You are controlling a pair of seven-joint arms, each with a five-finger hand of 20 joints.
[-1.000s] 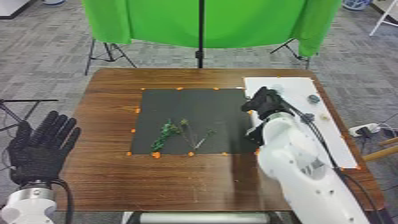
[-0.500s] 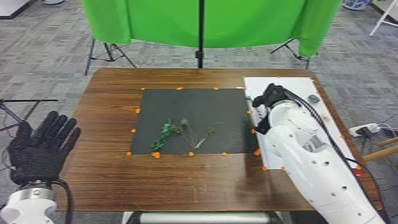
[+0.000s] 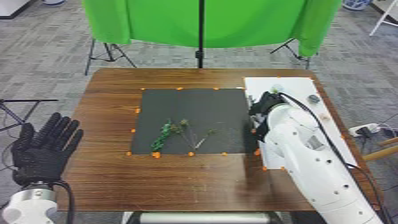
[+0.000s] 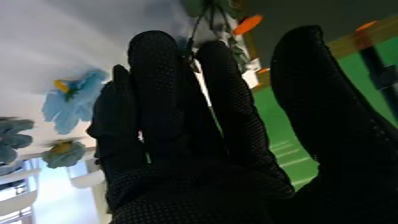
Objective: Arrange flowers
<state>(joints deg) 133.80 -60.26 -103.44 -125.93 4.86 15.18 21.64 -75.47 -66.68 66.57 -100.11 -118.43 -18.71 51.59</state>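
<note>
Grey carpet (image 3: 53, 55) is running round the brown bench (image 3: 98, 110) in the head view, w/ a green cloth (image 3: 151, 25) hanging in the bkgd behind a black pole (image 3: 201, 30). Orange bits are edging a dark mat (image 3: 191, 105), and nr its front a green sprig (image 3: 162, 135) is lying beside some thin stems (image 3: 194, 137). A white board (image 3: 329, 145) is taking up the R side, bearing a grey flower (image 3: 314, 99) nr its far R corner. The left hand (image 3: 40, 155) is hanging at the L edge of the bench, fingers straight and spread wide. The right hand (image 3: 264, 105) is hovering where mat and board are meeting.

Right wrist view: the fingers are standing straight, fairly narrow btwn them, w/ the thumb well apart. Leafy stems (image 4: 238, 52) are passing by the fingertips; can't tell if they're being held. A blue flower (image 4: 73, 102) w/ a yellow ctr is showing nr the fingers, and a smaller grey-green flower (image 4: 64, 154) is sitting close to it.
</note>
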